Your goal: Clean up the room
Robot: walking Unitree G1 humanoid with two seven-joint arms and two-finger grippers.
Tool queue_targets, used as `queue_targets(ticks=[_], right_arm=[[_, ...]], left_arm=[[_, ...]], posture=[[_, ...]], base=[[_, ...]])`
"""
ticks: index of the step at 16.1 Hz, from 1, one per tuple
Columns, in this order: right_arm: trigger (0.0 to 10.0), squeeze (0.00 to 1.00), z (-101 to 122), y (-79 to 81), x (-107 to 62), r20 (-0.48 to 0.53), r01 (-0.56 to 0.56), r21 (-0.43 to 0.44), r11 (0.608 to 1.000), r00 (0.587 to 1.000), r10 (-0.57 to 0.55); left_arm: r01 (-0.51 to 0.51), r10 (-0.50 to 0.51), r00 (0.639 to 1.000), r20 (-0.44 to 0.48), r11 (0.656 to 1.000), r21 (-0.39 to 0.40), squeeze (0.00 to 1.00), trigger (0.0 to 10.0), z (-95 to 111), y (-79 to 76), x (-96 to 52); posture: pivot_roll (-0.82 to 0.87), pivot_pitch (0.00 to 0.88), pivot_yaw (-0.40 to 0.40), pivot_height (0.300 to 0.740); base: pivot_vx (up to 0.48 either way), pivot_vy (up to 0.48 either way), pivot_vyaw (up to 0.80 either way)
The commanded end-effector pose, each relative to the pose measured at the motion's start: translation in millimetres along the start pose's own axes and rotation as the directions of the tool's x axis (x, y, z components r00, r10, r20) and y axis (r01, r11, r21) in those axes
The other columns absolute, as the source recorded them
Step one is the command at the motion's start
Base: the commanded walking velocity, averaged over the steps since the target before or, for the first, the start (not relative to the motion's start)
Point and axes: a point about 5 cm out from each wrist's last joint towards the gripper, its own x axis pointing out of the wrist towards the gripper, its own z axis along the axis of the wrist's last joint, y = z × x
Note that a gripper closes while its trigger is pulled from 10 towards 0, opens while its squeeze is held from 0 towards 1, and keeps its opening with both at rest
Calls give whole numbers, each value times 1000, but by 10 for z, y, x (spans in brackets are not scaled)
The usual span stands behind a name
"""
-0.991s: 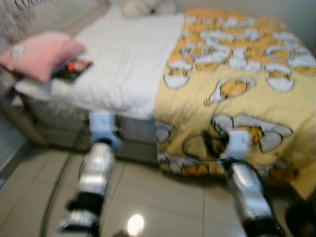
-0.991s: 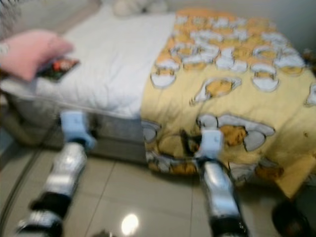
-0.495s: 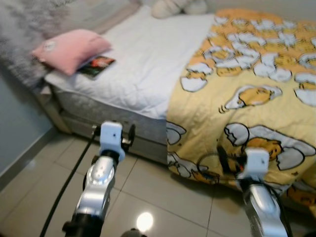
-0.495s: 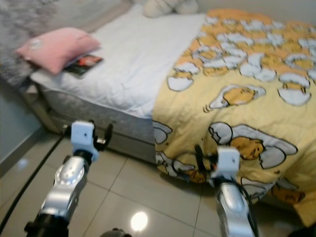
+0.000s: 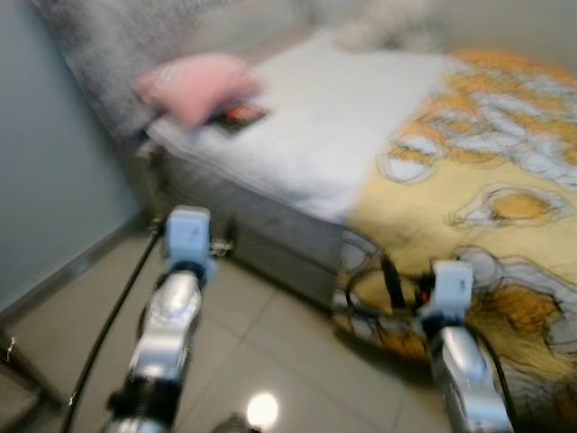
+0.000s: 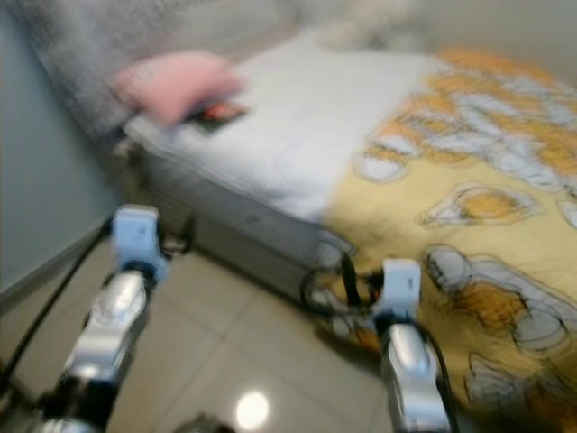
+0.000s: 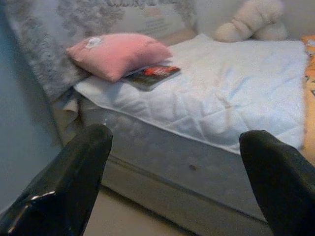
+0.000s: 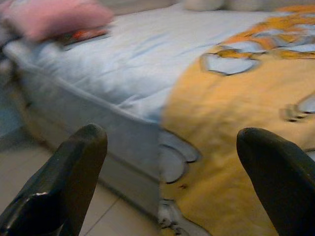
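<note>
Two silver arms reach forward over a pale tiled floor (image 5: pixel 270 334), and ahead of them sits the biggest thing in the room, the bed (image 7: pixel 206 98), its white quilted sheet bare on the robot's left half. Spread over the right half and hanging down the near edge toward the floor is the yellow blanket (image 5: pixel 487 207), printed with white and orange cartoon shapes. Behind the bed's left end rises a grey furry throw (image 7: pixel 54 54) against a blue-grey wall (image 5: pixel 54 180).

On to the smaller stuff. At the far left corner of the sheet lies the pink pillow (image 7: pixel 118 51), and tucked right against it, partly under its edge, is a book (image 7: pixel 152 74) with a dark red cover, flat on the sheet. Farther back near the wall sits a cream plush toy (image 7: pixel 253 22), blurred in the head views.

Now the arms. The left gripper (image 7: pixel 172 182) is held out over the floor short of the bed's left side, jaws spread wide and holding nothing. The right gripper (image 8: pixel 172 182) hangs in front of the blanket's draped edge, jaws just as wide, nothing between them. A black cable (image 5: pixel 113 307) trails down across the tiles beside the left arm.
</note>
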Motion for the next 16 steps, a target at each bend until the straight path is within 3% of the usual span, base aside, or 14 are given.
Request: queue_targets(ticks=[1,2,5,7,9,10,11,16], right_arm=[[10000,1000,58,46,60,19,-13,2,1000,1000,13],[10000,1000,58,55,81,18,-16,7,1000,1000,16],[10000,1000,-1,92,13,-3,-40,9,999,999,40],[10000,1000,-225,111,-210,-90,-82,-2,997,993,81],[10000,1000,-338,92,-267,-135,-87,0,996,987,86],[10000,1000,-312,76,-205,-127,-70,12,997,989,71],[10000,1000,-251,84,-151,-108,-61,21,998,992,63],[10000,1000,-182,96,-127,-73,-56,32,998,996,58]], left_arm=[[8,-7,1000,-15,1000,12,1000,10000,-17,7,-14],[32,-31,999,-22,999,23,0,10000,-19,-22,-22],[66,-59,994,-95,995,78,0,10000,-129,86,-159],[134,-124,980,-155,990,53,0,10000,-254,105,-405],[151,-146,978,-148,988,22,0,10000,-224,6,-355],[128,-128,983,-131,992,-2,0,10000,-158,-37,-277],[126,-124,984,-130,992,4,0,10000,-128,-46,-288],[80,-73,985,-154,996,35,0,10000,-133,21,-328]], posture=[[35,0,44,740],[35,0,47,740],[36,0,52,740],[47,0,44,740],[62,0,31,740],[61,0,32,740],[62,0,31,740],[67,0,20,740]], base=[[446,0,538],[446,0,538],[446,0,540],[448,0,541],[446,0,538],[446,0,538],[446,0,538],[446,0,539]])
